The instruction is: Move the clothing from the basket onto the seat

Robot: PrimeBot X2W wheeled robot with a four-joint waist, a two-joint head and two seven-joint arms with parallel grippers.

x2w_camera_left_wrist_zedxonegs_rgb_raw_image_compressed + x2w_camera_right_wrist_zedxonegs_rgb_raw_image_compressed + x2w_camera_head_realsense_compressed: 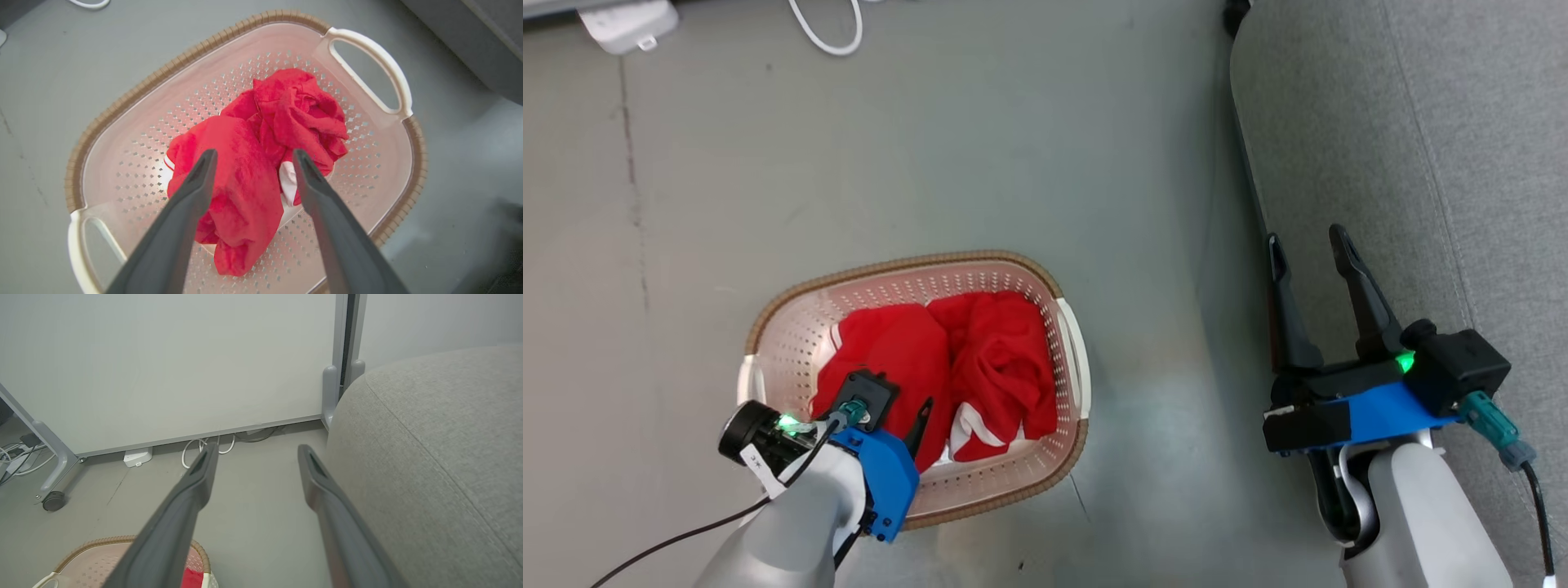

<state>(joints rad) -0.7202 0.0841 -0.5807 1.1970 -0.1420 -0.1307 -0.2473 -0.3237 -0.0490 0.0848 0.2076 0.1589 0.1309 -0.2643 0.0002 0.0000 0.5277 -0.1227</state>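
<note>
The cream basket with its brown rim stands on the grey floor, holding two crumpled heaps of red clothing with white trim showing at the near side. My left gripper hangs over the basket's near left part, pointing down. In the left wrist view it is open, its fingers spread above the clothing inside the basket, nothing between them. My right gripper is open and empty over the left edge of the grey seat. The right wrist view shows that gripper beside the seat.
A white cable and a white adapter lie on the floor at the far side. In the right wrist view a white panel on a wheeled frame stands behind, and the basket's rim shows at the bottom.
</note>
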